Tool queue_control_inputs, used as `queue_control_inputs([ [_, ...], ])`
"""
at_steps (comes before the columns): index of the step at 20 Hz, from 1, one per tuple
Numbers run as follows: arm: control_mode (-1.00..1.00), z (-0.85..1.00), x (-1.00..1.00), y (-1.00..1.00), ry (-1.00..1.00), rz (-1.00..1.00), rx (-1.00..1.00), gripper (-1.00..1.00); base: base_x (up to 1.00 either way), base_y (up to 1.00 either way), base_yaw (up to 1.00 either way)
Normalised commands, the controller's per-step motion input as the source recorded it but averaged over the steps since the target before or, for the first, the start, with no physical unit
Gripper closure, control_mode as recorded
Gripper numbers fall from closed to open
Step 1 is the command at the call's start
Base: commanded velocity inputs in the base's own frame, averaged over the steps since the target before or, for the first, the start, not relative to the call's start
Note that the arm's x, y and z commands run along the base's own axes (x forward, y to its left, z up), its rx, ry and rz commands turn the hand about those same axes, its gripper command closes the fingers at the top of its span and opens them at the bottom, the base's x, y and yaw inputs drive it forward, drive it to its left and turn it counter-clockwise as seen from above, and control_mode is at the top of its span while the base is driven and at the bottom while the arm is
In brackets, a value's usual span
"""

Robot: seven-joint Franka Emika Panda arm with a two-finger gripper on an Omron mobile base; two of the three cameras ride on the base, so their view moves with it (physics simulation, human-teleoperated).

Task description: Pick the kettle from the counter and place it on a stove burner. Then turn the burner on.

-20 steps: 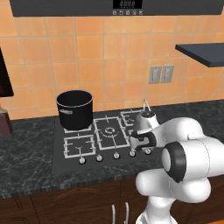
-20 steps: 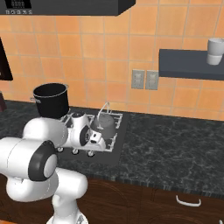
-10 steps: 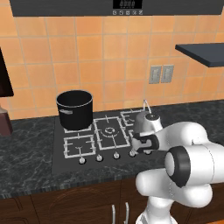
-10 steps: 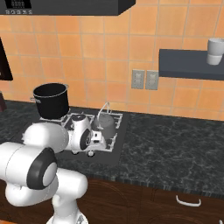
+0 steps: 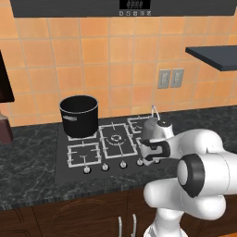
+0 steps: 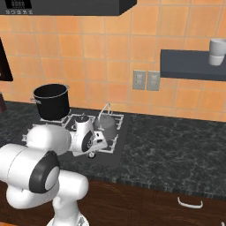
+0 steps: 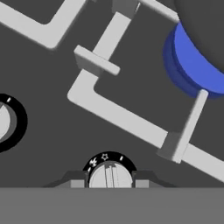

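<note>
The kettle (image 5: 154, 127) already stands on the right-hand front burner of the stove (image 5: 74, 169), well apart from the black pot (image 5: 79, 115) on the far left rear burner, so I judge the placing done and the burner-lighting step in hand. A blue ring of flame (image 7: 192, 72) shows under the kettle's dark base in my hand view, which suggests the burner may already be lit.

My gripper (image 7: 110, 184) is down at the stove's front edge, just in front of the kettle, on the rightmost knob (image 7: 110, 175) of the row. My two fingertips (image 7: 75, 182) stand one on either side of that knob, close in beside it; the knob sits between them. Whether the pads actually press on it I cannot tell, since the lower edge of the view cuts them off. The neighbouring knob (image 7: 5, 121), to the left along the stove's front, is untouched.

If the flame is real, the next move calls for easing my fingers off the knob and lifting clear without brushing the kettle behind. If not, a further twist of the same knob.
</note>
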Motion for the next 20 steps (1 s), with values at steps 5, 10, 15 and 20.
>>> queue_control_inputs([
  [5, -1.0, 0.0, 0.0, 0.0, 0.0, 0.19, -0.03, -1.0, 0.0, 0.0, 0.0],
  [10, -1.0, 0.0, 0.0, 0.0, 0.0, 0.0, 0.0, -1.0, 0.0, 0.0, 0.0],
  [15, -1.0, 0.0, 0.0, 0.0, 0.0, 0.0, 0.0, -1.0, 0.0, 0.0, 0.0],
  [20, -1.0, 0.19, 0.0, -0.01, 0.0, 0.0, 0.0, -1.0, 0.0, 0.0, 0.0],
])
